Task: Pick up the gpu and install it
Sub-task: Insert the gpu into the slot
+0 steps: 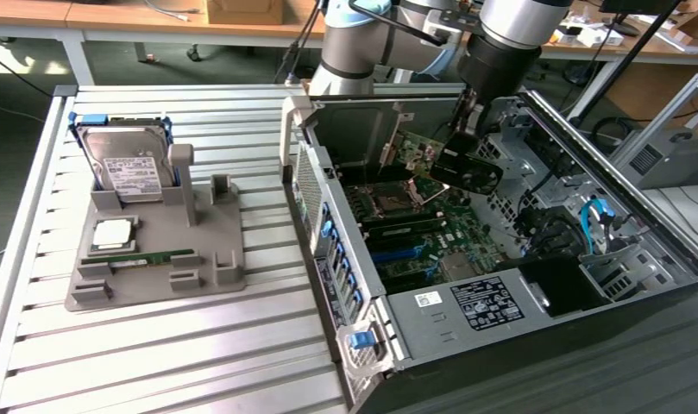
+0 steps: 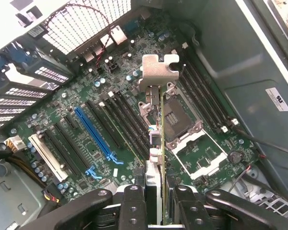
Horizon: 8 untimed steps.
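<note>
Above the motherboard (image 2: 86, 120), pincer (image 2: 156, 207) clamped on gpu (image 2: 156, 139), inside open computer case (image 2: 230, 57)

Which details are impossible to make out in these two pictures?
- Wrist view: the gpu is edge-on, so its faces are hidden.
- Wrist view: what lies directly beneath it is covered by the card and the gripper.
- Exterior view: the hard drive label text is too small.
- Exterior view: the arm is cut off by the top edge.
</note>
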Each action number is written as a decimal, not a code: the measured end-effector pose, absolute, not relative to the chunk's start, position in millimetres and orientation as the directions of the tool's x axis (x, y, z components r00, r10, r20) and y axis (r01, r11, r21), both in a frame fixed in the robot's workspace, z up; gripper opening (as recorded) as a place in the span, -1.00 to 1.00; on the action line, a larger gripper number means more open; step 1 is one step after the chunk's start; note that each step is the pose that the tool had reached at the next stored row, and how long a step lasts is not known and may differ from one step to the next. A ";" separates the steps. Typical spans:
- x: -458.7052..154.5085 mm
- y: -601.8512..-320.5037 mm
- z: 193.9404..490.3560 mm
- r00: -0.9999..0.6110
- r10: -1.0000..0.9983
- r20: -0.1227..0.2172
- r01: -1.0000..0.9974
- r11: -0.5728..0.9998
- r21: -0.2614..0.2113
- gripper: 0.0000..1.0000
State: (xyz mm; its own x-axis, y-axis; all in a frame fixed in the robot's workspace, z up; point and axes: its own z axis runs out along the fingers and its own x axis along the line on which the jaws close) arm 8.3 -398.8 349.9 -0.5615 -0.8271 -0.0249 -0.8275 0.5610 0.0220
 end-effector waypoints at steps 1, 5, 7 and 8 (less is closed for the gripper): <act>8.3 -398.8 349.9 -0.559 -0.829 -0.025 -0.829 0.559 0.022 -0.46; 8.3 -398.8 349.9 -0.550 -0.835 -0.025 -0.835 0.549 0.022 -0.46; 8.3 -398.8 349.9 -0.543 -0.840 -0.025 -0.840 0.542 0.022 -0.46; 8.3 -398.8 349.8 -0.540 -0.841 -0.025 -0.841 0.540 0.022 -0.46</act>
State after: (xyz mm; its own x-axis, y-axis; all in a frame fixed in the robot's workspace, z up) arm 8.3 -398.8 349.8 -0.5404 -0.8410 -0.0250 -0.8414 0.5400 0.0220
